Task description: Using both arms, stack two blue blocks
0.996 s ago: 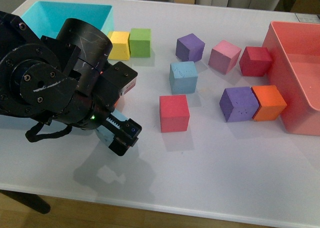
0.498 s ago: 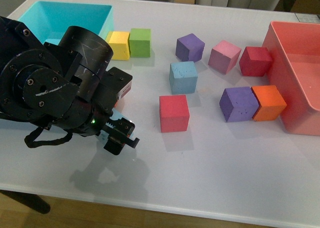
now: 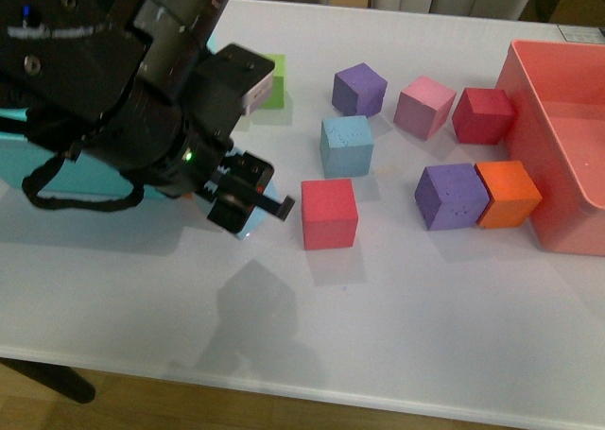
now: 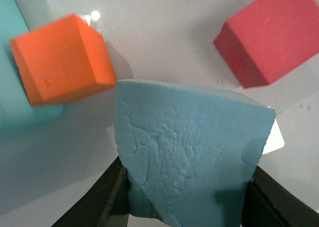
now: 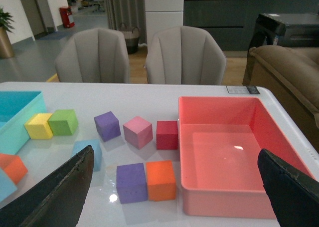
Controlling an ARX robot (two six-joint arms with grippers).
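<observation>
My left gripper (image 3: 253, 201) is shut on a light blue block (image 4: 189, 157) and holds it above the table, just left of a red block (image 3: 329, 213). In the front view the gripper hides most of the held block. In the left wrist view the block fills the gap between the black fingers (image 4: 102, 199). The second blue block (image 3: 346, 146) sits on the table behind the red block; it also shows in the right wrist view (image 5: 89, 154). My right gripper (image 5: 177, 197) is open and empty, high above the table and out of the front view.
A salmon bin (image 3: 558, 156) stands at the right. Purple (image 3: 452, 196), orange (image 3: 509, 193), dark red (image 3: 482, 115), pink (image 3: 424, 106) and purple (image 3: 359, 88) cubes lie right of the blue block. A green cube (image 3: 272, 82), a turquoise bin (image 5: 15, 112) and an orange cube (image 4: 60, 57) are by the left arm.
My left arm has risen with the blue block. It now covers the yellow cube and most of the turquoise bin.
</observation>
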